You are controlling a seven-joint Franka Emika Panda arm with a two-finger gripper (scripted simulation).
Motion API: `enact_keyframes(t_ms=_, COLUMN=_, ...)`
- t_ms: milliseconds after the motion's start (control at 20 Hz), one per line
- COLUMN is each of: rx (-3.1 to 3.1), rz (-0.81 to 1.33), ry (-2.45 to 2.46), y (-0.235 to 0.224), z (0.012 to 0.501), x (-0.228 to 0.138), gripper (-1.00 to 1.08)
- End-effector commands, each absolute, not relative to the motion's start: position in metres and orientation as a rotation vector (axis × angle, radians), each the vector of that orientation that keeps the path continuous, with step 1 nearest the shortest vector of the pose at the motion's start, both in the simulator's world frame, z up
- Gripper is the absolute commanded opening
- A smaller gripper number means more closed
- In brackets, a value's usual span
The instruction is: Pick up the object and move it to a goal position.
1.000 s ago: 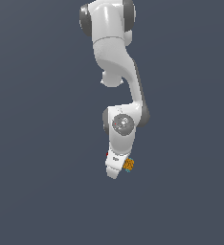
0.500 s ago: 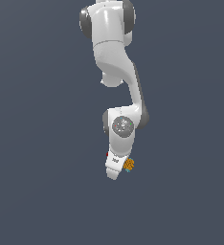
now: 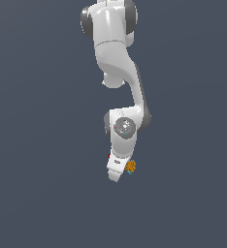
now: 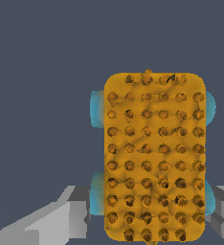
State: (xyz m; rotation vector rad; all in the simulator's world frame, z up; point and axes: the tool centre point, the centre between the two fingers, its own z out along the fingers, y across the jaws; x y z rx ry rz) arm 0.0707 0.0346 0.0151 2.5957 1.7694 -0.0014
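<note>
Gripper [image 4: 147, 217] clamped on the orange studded block [image 4: 153, 155], grey fingers [image 4: 68, 217] against both sides, teal-blue edges showing; grey backdrop all round

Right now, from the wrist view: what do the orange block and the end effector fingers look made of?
The orange block: looks like matte moulded plastic or rubber, going by its rounded corners and regular grid of dark dimples; teal-blue pieces show at its sides. It is a render, so this is uncertain. The end effector fingers: flat grey, unglossy, hard-edged, suggesting metal or rigid plastic.
</note>
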Motion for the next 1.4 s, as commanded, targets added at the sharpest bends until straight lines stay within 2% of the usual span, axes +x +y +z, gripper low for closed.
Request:
enact_keyframes(t_ms=0, rx=2.595, rz=-0.001, ry=1.771, y=0.038, z=0.015, x=0.068, gripper=-1.00)
enact_keyframes(t_ms=400, rx=2.595, rz=-0.001, ry=1.771, y=0.064, z=0.016, x=0.046, gripper=-1.00)
enact_keyframes(t_ms=1000, rx=2.595, rz=0.000, ry=1.771, y=0.139, z=0.019, x=-0.014, gripper=-1.00)
enact_keyframes(t_ms=1350, rx=2.595, rz=0.000, ry=1.771, y=0.161, z=0.020, x=-0.030, gripper=-1.00)
